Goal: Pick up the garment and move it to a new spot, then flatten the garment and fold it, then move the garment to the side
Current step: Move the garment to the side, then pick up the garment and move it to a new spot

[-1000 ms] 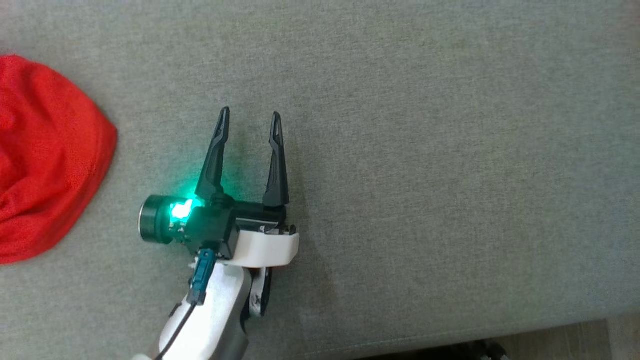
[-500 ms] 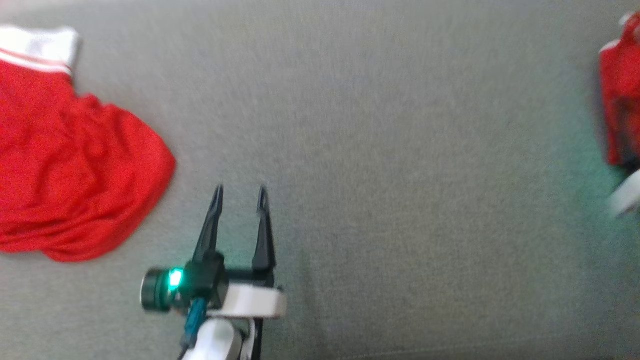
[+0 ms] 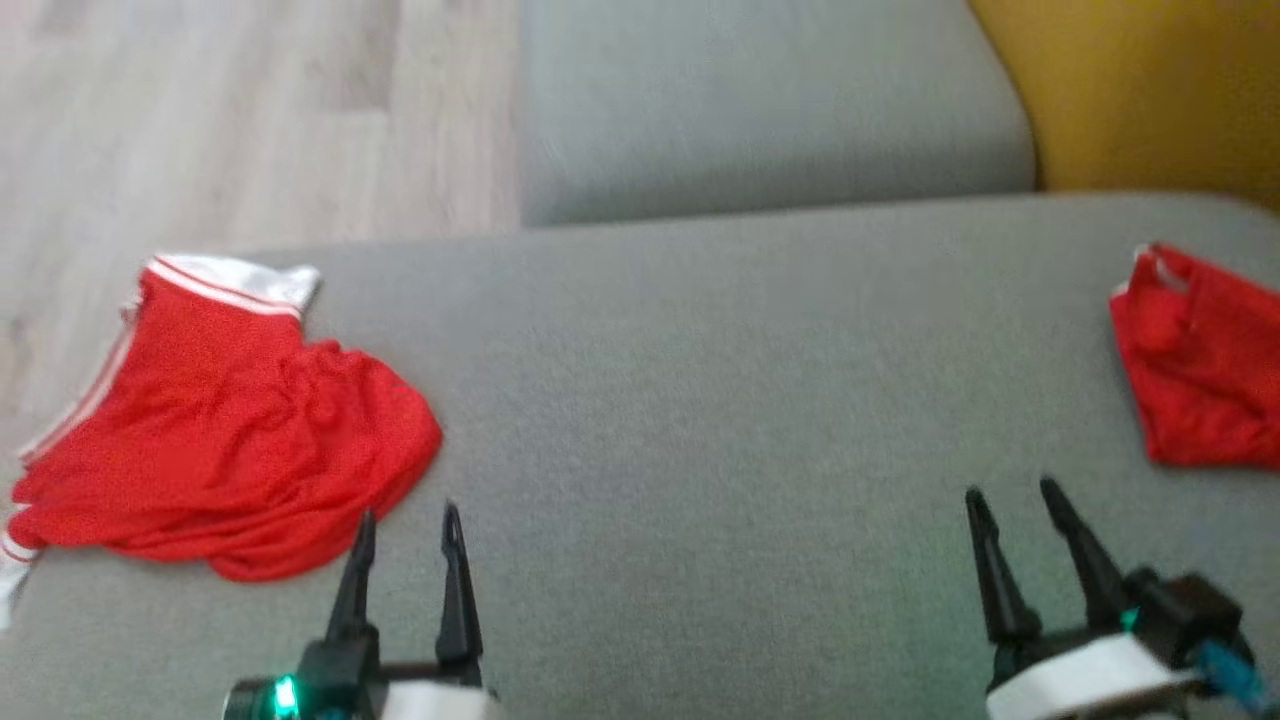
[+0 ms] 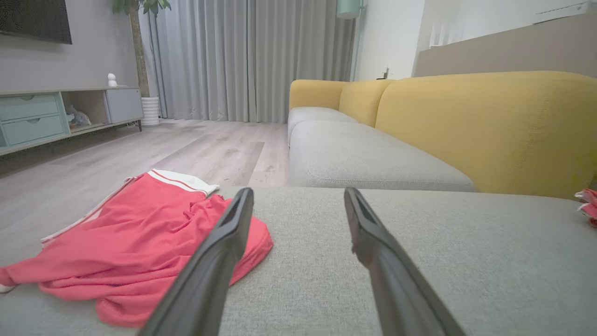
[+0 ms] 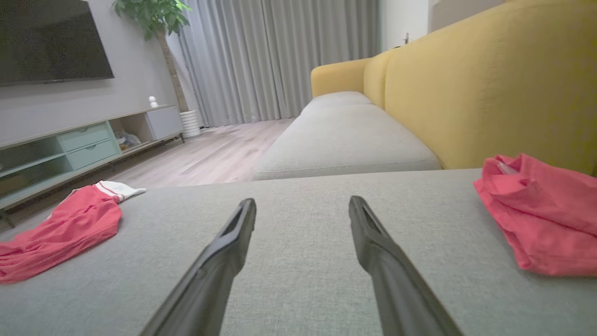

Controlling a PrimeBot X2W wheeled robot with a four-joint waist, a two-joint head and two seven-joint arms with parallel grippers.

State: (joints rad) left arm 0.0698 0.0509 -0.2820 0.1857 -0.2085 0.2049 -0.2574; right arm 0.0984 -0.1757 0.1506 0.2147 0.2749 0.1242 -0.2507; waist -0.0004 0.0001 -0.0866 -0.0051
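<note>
Head: L pincer [image 3: 408, 512], R pincer [image 3: 1010, 488] both released, empty; red shorts [image 3: 220, 440] crumpled at sofa seat [image 3: 700, 400] left edge.
L wrist: red shorts just beside L pincer.
R wrist: 2nd red garment [image 5: 536, 214] at right edge.
Step/next: prob. pick-up; L pincer must reach left, clench fabric.

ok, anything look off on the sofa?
The red shorts lie rumpled at the left edge of the grey cushion, white waistband seemingly overhanging. A second red garment sits bunched at far right. The left gripper and right gripper are open, empty.
</note>
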